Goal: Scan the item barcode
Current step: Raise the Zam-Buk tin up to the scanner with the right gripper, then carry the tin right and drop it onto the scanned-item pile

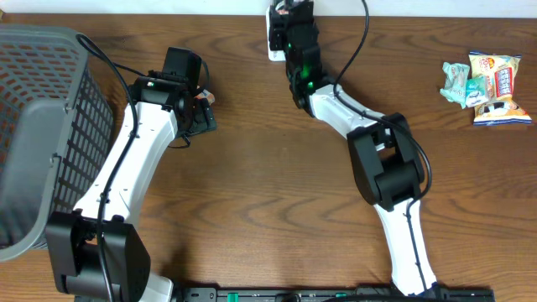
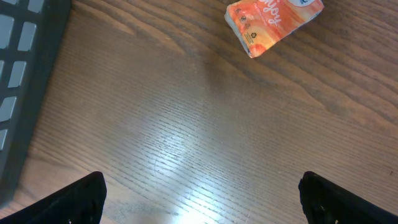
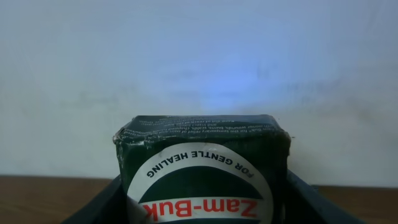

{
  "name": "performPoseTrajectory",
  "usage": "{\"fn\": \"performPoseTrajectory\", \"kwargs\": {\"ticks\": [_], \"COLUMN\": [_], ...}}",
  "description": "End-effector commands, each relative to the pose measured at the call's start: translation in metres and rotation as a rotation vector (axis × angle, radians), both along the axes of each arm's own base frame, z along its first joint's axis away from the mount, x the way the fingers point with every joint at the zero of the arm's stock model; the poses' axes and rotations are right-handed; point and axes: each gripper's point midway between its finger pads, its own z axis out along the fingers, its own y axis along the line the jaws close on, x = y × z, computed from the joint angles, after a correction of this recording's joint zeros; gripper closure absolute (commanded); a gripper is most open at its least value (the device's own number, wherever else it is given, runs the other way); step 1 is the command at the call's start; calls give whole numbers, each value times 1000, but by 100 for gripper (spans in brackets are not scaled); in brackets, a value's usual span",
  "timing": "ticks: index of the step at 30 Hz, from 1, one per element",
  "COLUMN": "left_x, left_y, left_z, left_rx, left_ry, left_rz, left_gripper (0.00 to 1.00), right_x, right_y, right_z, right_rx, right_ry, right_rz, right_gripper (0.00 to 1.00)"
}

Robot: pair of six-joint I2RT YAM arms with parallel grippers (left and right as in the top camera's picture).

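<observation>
White wall behind; R gripper holds Zam-Buk box, label btm cropped.

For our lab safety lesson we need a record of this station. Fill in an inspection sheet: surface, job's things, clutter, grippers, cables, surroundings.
Surface: wooden table, no spills seen.
Job's things: green Zam-Buk box, held up facing the white wall.
Clutter: snack packets at far right; orange packet ahead of the left gripper.
Grippers: left gripper open, empty, over bare wood; right gripper closed on the box.
Cables: black cables loop along both arms.
Surroundings: grey basket at the left edge.
</observation>
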Motion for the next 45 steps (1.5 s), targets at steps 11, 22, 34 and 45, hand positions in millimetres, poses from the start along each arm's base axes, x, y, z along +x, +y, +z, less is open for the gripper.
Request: {"fn": "performPoseTrajectory", "kwargs": {"ticks": [11, 22, 34, 45], "left_x": [-2, -2, -2, -2], "left_y": [5, 5, 5, 5], "left_z": [-3, -3, -3, -3], "left_rx": [23, 23, 23, 23], "left_ry": [11, 11, 11, 11], "left_rz": [2, 2, 2, 2], "left_gripper": [2, 2, 2, 2], "right_x": [3, -6, -39, -93], "right_y": [-14, -62, -278, -424], "right_z": [23, 64, 42, -13], "right_rx": [3, -57, -283, -256], "right_ry": [-46, 69, 427, 721], "right_rz": [-63, -148, -568, -741], "right_gripper": [48, 48, 43, 20]}}
